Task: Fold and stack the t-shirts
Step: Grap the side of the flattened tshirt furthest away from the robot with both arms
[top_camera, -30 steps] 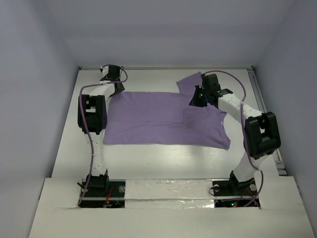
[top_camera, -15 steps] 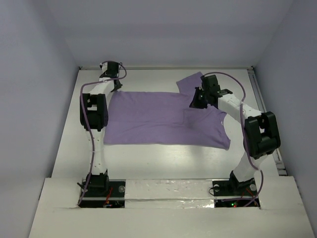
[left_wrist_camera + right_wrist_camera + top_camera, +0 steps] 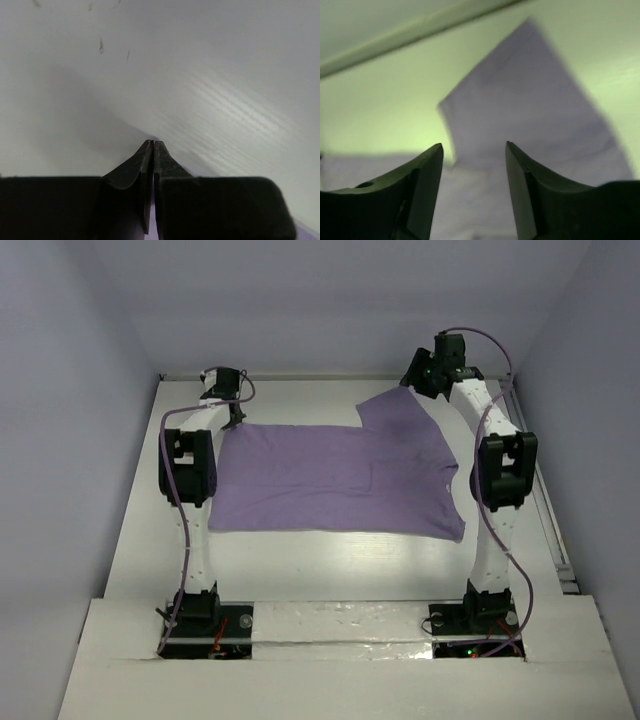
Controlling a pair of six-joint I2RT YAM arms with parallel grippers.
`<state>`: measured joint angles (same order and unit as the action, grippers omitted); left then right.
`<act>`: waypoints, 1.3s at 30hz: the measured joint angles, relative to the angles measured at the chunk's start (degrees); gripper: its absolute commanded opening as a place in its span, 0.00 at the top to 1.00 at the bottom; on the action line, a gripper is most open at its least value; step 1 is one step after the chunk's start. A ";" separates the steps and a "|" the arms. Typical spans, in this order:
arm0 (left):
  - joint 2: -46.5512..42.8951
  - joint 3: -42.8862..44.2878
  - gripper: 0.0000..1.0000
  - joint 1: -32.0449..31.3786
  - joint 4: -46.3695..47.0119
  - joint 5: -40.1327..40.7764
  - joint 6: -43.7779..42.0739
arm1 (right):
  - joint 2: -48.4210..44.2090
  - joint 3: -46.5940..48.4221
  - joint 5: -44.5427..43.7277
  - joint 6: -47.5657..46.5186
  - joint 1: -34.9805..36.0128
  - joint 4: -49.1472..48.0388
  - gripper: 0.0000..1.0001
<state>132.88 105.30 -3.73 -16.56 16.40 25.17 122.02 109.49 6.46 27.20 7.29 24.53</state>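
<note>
T-shirt point(image 3: 330, 480) is lying flat on the counter point(image 3: 330, 565). It is stretching long-ways from the left end effector point(image 3: 153, 145) across to the right end effector point(image 3: 474, 147). One sleeve point(image 3: 520, 100) is sitting just below and in front of the right one. Its fingers are spread apart and holding nothing, so I think that arm is nearer for the next grab. The left one is pressing its fingers tight together, with nothing showing between them, right beside the hem corner point(image 3: 228, 430). Its wrist view is showing mostly bare counter; the top view is showing more of the cloth beside it.
</note>
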 measured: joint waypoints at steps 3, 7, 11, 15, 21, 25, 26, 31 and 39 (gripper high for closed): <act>-1.79 -2.34 1.00 0.00 -0.74 -0.72 0.00 | 11.23 15.52 -2.05 -0.74 -2.86 2.08 0.33; -4.24 -5.14 1.00 0.00 -1.33 -2.01 0.02 | 22.32 27.71 -2.78 -1.36 -5.11 2.49 0.31; -6.19 -6.29 1.00 0.00 -1.79 -3.28 0.26 | 33.35 38.71 -2.95 -0.42 -5.86 3.04 0.30; -6.91 -6.27 1.00 0.00 -1.70 -4.50 0.42 | 35.58 38.01 -1.14 4.26 -5.84 0.13 0.29; -6.97 -6.25 1.00 0.00 -1.88 -5.68 0.52 | 38.80 40.39 4.31 13.64 -6.21 -3.39 0.37; -7.06 -6.25 1.00 0.00 -1.79 -6.67 0.83 | 39.50 39.50 7.06 17.46 -6.60 -6.34 0.59; -7.06 -6.25 1.00 0.00 -1.79 -6.88 0.83 | 39.50 39.10 7.39 17.79 -6.75 -6.71 0.65; -7.06 -6.05 1.00 0.00 -1.79 -7.37 0.81 | 39.95 38.40 8.41 20.13 -6.95 -7.37 0.54; -7.06 -5.40 1.00 0.00 -1.70 -7.58 0.83 | 39.60 36.65 11.47 18.95 -6.86 -9.51 0.60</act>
<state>125.82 99.90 -3.73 -18.26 8.82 26.00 161.62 146.15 17.93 46.15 0.43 15.03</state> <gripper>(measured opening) 0.006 0.437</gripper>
